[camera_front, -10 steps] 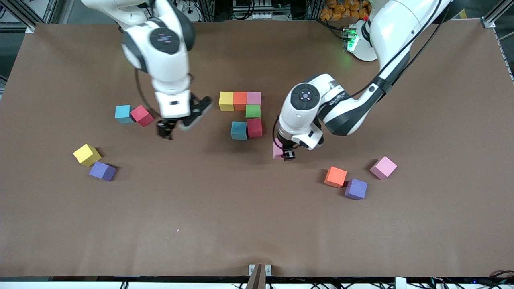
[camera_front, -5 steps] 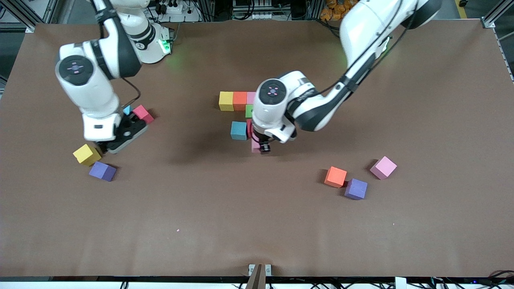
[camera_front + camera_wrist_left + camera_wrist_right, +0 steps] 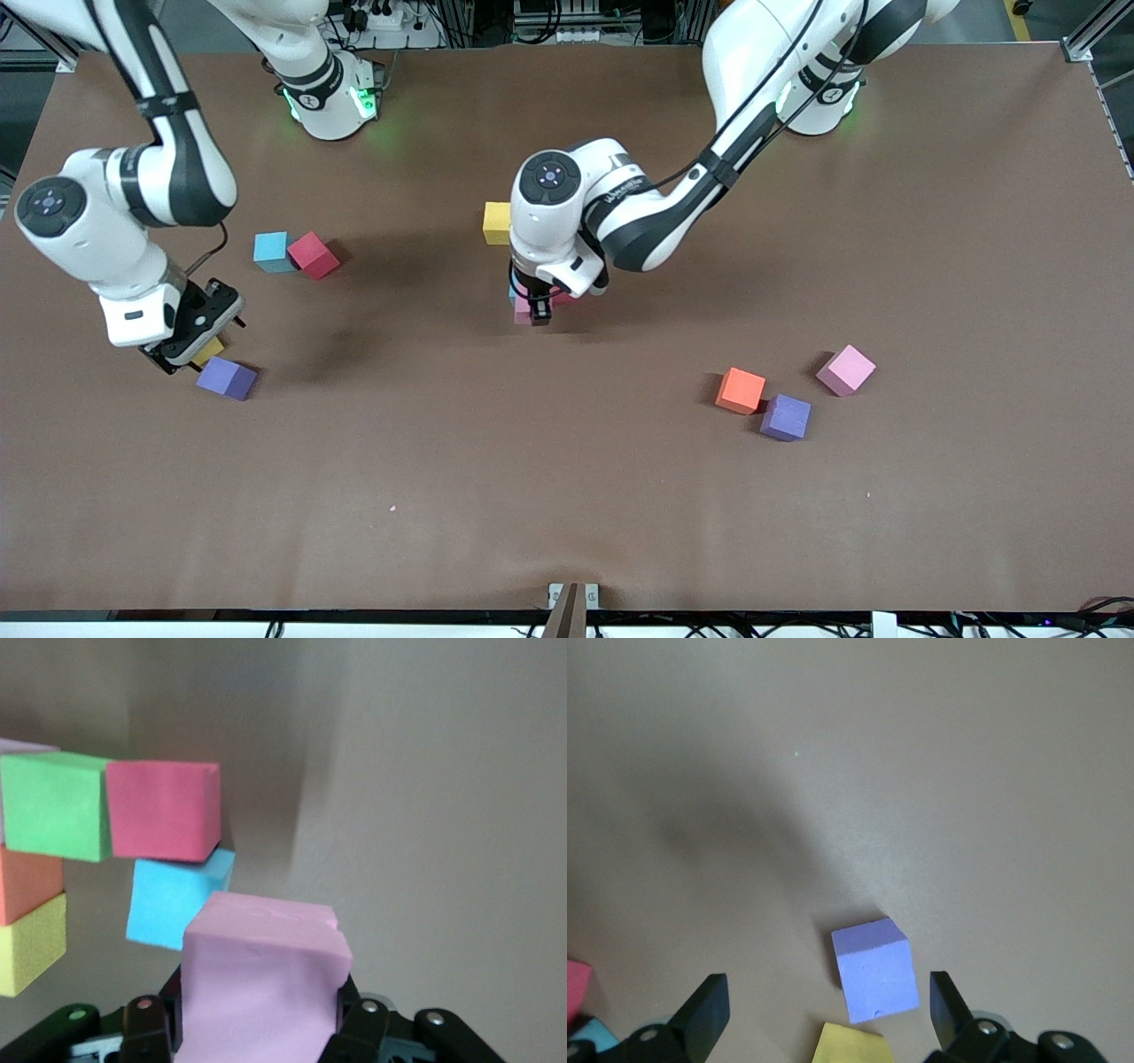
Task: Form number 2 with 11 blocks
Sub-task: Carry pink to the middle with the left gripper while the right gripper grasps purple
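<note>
Two grippers we see: left gripper clamps a pink cube over the light blue cube, right gripper spread above a yellow cube.

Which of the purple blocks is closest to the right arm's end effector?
The purple block beside the yellow block, right by the open right end effector. The other purple block lies beside the orange block.

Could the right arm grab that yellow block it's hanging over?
Probably yes. The right gripper hangs open directly over the yellow block, nothing covers it, though the purple block sits close beside it.
</note>
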You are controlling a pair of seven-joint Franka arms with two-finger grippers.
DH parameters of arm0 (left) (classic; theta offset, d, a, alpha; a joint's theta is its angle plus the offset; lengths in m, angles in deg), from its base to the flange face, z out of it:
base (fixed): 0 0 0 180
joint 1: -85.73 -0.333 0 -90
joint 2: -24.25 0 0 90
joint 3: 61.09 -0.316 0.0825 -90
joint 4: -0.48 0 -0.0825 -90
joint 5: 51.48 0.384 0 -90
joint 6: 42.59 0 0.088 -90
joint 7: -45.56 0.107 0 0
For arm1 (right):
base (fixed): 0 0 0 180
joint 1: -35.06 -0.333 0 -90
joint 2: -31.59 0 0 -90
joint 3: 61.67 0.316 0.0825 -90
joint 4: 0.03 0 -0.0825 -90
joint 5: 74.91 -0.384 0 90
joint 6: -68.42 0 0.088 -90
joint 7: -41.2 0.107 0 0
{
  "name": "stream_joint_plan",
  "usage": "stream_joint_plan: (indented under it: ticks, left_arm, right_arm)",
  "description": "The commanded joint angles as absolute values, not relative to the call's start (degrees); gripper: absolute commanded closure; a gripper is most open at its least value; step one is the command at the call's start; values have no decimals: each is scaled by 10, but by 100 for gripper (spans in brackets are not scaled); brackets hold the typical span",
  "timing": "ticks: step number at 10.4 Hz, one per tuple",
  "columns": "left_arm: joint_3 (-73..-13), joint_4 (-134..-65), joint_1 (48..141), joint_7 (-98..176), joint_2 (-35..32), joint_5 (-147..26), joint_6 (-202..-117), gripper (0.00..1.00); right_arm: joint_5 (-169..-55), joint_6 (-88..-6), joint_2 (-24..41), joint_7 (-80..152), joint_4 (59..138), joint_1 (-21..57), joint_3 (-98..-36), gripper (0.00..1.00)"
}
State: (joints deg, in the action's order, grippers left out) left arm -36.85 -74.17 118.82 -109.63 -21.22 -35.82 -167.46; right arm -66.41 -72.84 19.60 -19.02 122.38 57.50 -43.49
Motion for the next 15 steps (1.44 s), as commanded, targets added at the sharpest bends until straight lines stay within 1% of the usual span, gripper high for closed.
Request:
stream_joint_plan:
  ticks: [1,4,6,10,13,15]
  left_arm:
    - [-386,-717,1226,-1121,-229,-371,-1682,52]
    - [-399,-717,1255,-1136,-234,-371,-1698,52]
    - [-399,-717,1262,-1140,-237,-371,-1707,52]
    - [-400,-716,1275,-1145,-252,-371,-1723,52]
    - [-415,-716,1290,-1145,-262,-371,-1736,52]
    - [-417,-715,1297,-1145,-268,-371,-1747,52]
  right_arm:
    - [-682,-726,136,-235,1189,598,-427,0]
    - [-681,-726,89,-241,1161,613,-425,0]
    - [-681,-732,31,-269,1124,627,-427,0]
    - [-681,-738,-7,-331,1091,636,-429,0]
    - [-681,-739,-16,-328,1095,640,-431,0]
    - [-684,-748,-15,-322,1111,641,-438,0]
